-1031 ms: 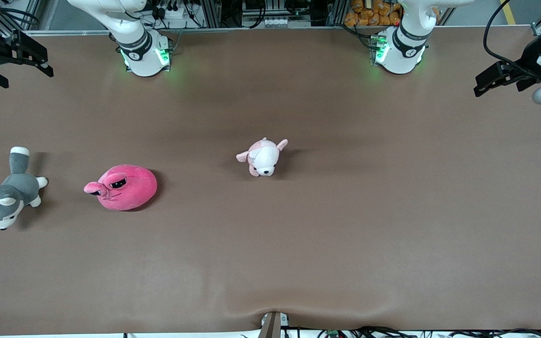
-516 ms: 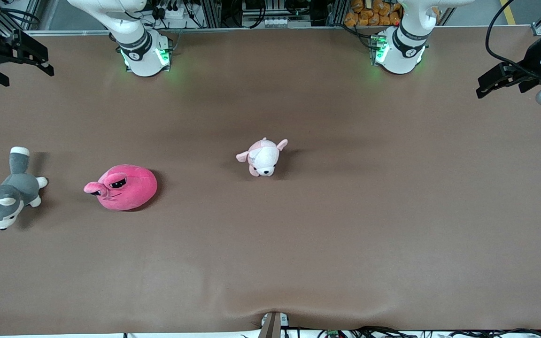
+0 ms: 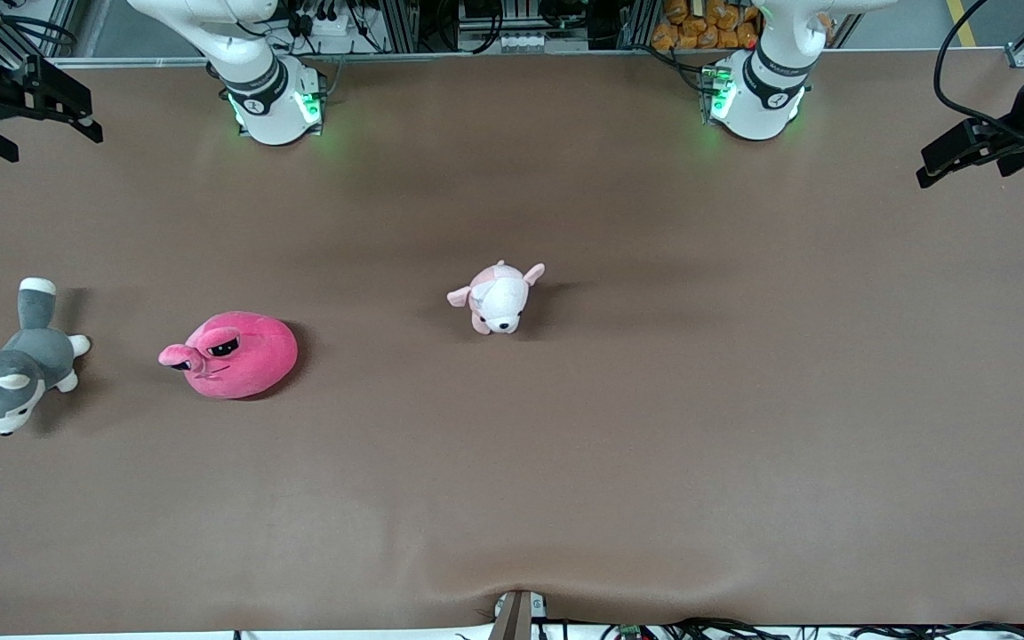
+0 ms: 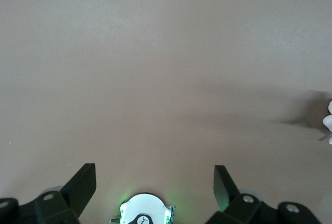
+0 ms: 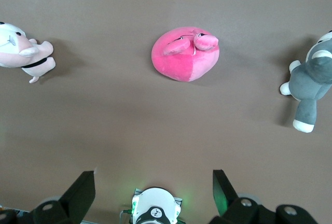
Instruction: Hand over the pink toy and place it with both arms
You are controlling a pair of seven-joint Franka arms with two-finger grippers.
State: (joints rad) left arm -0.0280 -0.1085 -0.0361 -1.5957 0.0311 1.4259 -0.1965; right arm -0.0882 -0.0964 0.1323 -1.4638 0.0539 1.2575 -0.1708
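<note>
Open brown table [image 3: 654,462] surrounds the pink toy [image 3: 232,356] from its 12 through 6 o'clock in the front view, leaving room for a gripper from above. At its 9 o'clock the husky [image 3: 10,373] lies near, a strip of cloth between them. The puppy [image 3: 499,298] sits well apart at 2 o'clock, toward the table's middle.
</note>
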